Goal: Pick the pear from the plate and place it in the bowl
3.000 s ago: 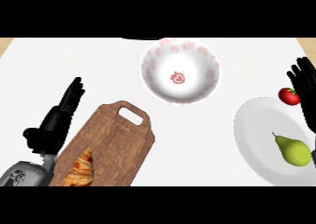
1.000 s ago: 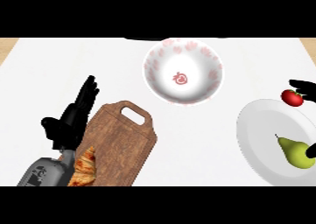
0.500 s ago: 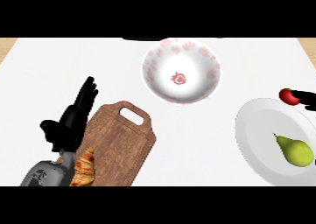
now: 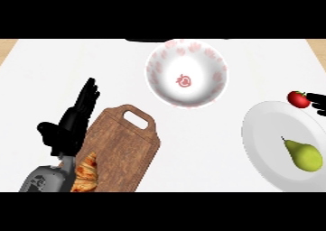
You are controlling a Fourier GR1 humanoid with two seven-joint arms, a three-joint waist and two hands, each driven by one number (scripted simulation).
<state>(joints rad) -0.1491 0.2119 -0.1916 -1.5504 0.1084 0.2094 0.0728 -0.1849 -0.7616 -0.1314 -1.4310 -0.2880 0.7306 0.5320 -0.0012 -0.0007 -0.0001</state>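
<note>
1. Your right hand (image 4: 321,103) shows only as black fingers at the right edge of the view; you cannot tell whether it is open or closed.
2. Just to its left sits a small, round, glossy red fruit (image 4: 298,99), touching or nearly touching the fingers, at the far rim of the plate.
3. Below the hand lies the plate (image 4: 262,135), white, smooth and round, partly cut off by the view's edge.
4. On it, nearer you than the hand and apart from it, lies the pear (image 4: 303,154): yellow-green, smooth, narrow neck pointing away from you, no fingers on it.
5. Well to the left of that hand stands the bowl (image 4: 187,74), white, deep, with red printed marks inside.
6. Your left hand (image 4: 70,122) rests open, fingers straight, at the view's left.
7. Just right of it lies a brown wooden cutting board (image 4: 122,146), grained, with a handle hole, carrying a golden flaky pastry (image 4: 86,173) at its near end.
</note>
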